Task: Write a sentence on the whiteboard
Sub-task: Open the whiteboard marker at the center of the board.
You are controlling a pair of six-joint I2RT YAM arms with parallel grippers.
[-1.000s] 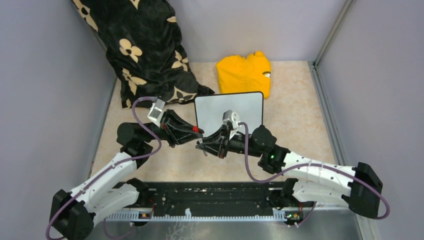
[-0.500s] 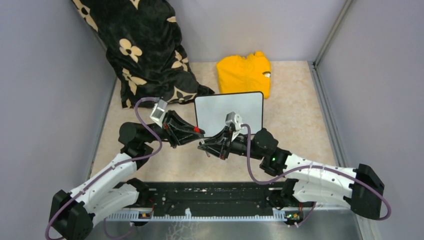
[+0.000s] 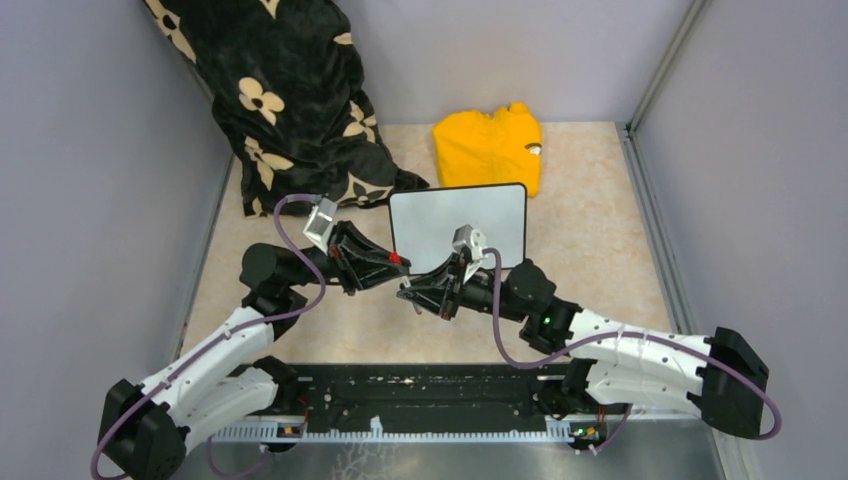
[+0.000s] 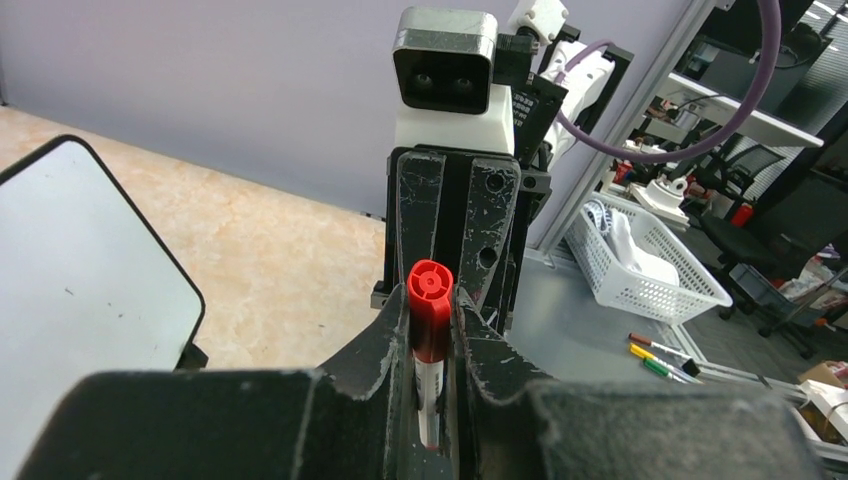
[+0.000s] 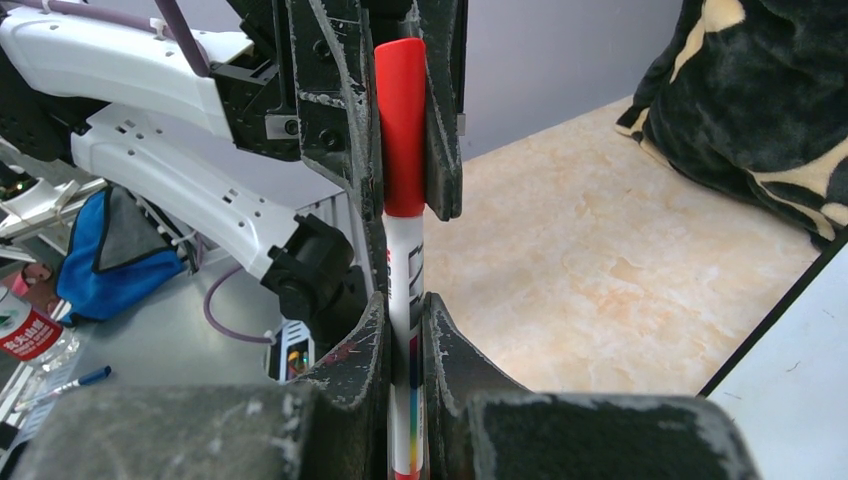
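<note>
left gripper and right gripper clamped on one marker, cap not yet off

left gripper (image 4: 432, 325) is closed on the red cap (image 4: 430, 300) of the marker (image 5: 404, 265). right gripper (image 5: 405, 335) is closed on the white barrel, below the cap. the two grippers face each other tip to tip over the table (image 3: 600, 240), with the marker bridging them.

reason for this hold: each arm has one end, so a straight pull apart along the marker axis should separate cap from barrel. judged from the wrist views, the cap is fully seated, so the step in hand is uncapping.

position of the task item: the whiteboard (image 3: 430, 215) is propped up at a tilt just beyond the grippers, its near edge partly covered by the right gripper in the top view. no writing shows on it. judged progress: none of the sentence is down.

surroundings: a yellow garment (image 3: 490, 148) lies just behind the board's far edge, and black flowered fabric (image 3: 290, 100) is heaped to the far left.

caution: a pull off axis could tilt the barrel in the right jaws, which would spoil the writing angle afterwards.
</note>
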